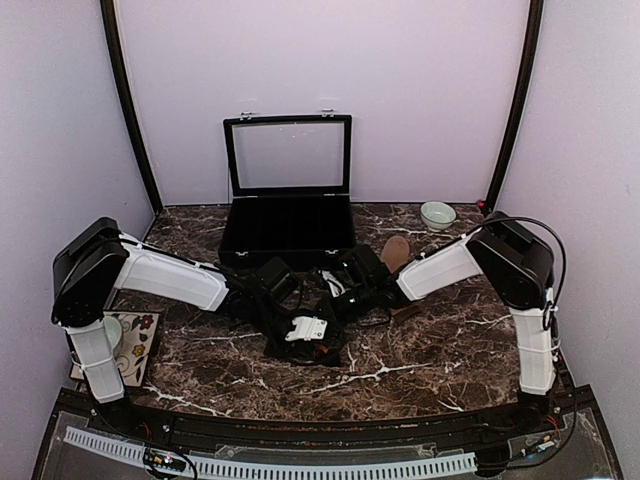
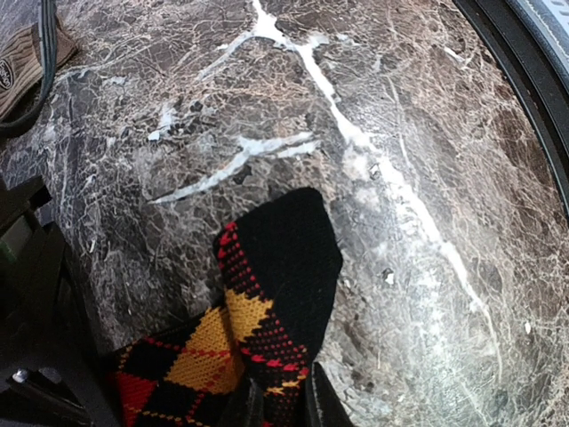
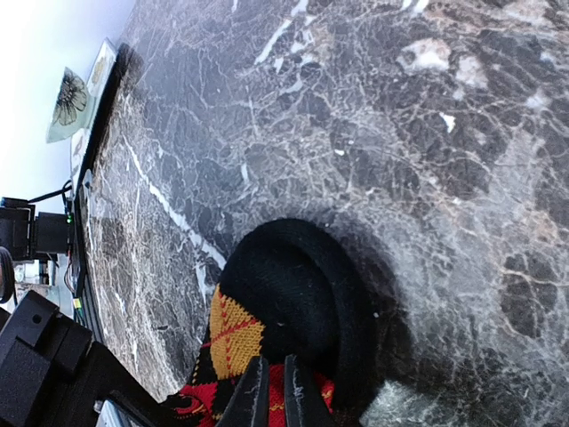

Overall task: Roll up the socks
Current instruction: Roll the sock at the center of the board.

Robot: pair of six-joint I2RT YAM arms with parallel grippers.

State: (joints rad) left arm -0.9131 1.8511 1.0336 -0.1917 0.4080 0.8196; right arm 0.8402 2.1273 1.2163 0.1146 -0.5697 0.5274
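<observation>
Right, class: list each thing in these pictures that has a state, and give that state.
Patterned sock: gripped in two places.
Left fingers: shut on it.
Right fingers: shut on it.
Tan sock: lying loose, not held.
Case: lid open, standing upright.
Bowl: upright.

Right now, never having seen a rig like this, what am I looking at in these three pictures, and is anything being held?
These are two white-and-black robot arms, the left arm and the right arm, bolted to the near edge of a dark marble table. The wide picture comes from a fixed camera above and behind them; the other two come from cameras on each wrist, looking past the fingers. The left gripper and right gripper each pinch a soft black argyle sock with red, orange and yellow diamonds. A plain tan-brown fabric sock lies apart, farther back. Also there: an open black display case, a small pale bowl and a flowered tile.
</observation>
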